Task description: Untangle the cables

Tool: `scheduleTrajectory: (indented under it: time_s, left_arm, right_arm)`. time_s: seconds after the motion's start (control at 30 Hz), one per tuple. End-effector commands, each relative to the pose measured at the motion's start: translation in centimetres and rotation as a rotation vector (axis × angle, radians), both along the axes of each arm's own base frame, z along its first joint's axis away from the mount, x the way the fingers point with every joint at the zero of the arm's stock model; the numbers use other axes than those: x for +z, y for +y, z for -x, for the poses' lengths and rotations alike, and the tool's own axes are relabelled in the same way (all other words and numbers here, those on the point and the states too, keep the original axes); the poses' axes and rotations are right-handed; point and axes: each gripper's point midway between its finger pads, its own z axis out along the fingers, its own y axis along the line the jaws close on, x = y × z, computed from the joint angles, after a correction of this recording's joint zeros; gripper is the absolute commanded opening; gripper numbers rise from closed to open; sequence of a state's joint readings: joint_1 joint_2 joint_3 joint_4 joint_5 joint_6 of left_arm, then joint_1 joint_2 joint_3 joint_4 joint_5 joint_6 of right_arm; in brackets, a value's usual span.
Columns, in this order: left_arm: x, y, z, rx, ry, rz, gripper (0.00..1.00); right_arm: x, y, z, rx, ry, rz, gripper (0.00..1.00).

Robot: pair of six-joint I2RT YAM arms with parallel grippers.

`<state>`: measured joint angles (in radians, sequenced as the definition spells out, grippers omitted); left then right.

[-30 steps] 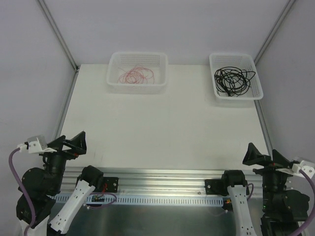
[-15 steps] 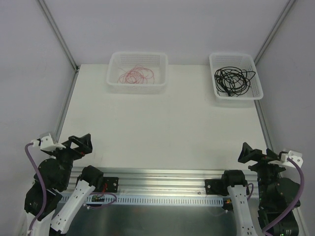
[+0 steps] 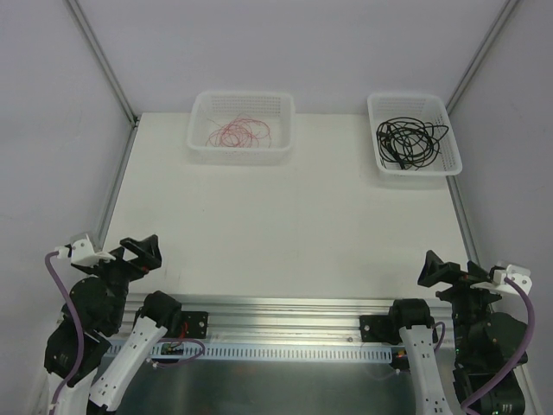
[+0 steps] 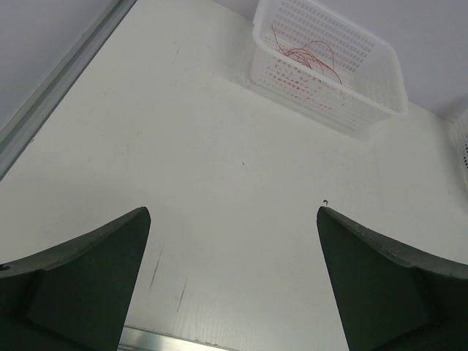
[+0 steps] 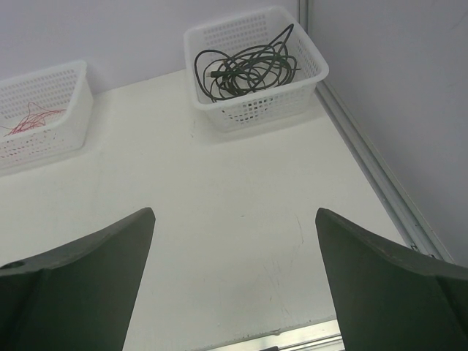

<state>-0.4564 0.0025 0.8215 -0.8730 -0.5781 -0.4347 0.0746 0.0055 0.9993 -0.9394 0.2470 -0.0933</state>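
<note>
Fine red-pink cables (image 3: 238,134) lie in loose loops inside the white basket at the back left, also seen in the left wrist view (image 4: 307,55) and the right wrist view (image 5: 33,121). Black cables (image 3: 410,138) are coiled in the white basket at the back right (image 5: 245,69). My left gripper (image 3: 138,253) (image 4: 232,210) is open and empty, well above the table's near left corner. My right gripper (image 3: 449,270) (image 5: 234,212) is open and empty at the near right corner. Both are far from the cables.
The left basket (image 3: 242,97) and right basket (image 3: 406,98) stand at the table's far edge. A metal rail (image 3: 285,307) runs along the near edge. Slanted frame posts (image 3: 104,60) and white walls close in the sides. Purple hoses (image 3: 60,290) hang by the arms.
Both arms drew back and sank toward their bases early in the last second, then stayed still. The cables and baskets have not moved.
</note>
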Motion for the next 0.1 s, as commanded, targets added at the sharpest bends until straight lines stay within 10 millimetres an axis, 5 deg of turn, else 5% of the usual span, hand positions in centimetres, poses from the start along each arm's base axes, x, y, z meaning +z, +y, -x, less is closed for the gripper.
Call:
scheduleTrajectory:
  time_s: [0.0,0.07]
  left_arm:
    - [0.96,1.28,2.15,0.01,-0.144,0.049,0.99]
    - [1.17,1.1,2.25,-0.004,-0.15,0.049,0.99]
  right_arm:
    - [1.28,-0.29,2.9,0.001,-0.175,-0.012,0.97]
    - [1.29,-0.3,2.97,0.0,-0.178,-0.011,0.97]
